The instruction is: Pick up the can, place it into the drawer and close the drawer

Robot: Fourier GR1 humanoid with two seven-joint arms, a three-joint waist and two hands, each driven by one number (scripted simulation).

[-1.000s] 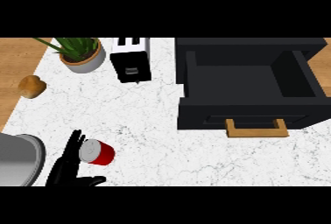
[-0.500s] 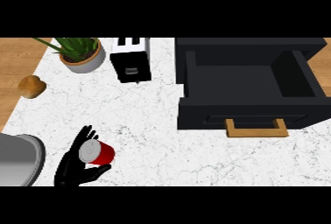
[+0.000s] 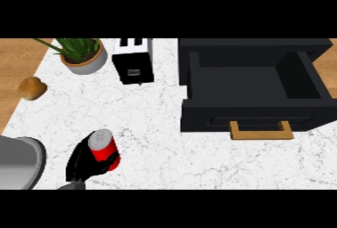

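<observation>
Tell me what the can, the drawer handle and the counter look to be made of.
Can: likely metal, with a grey shiny top and red painted side. Drawer handle: apparently wood, tan and matte. Counter: looks like marble, white with fine dark veins.

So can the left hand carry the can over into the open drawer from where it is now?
Probably yes: the left hand is curled round the can, the drawer stands open, and bare counter lies between them.
</observation>
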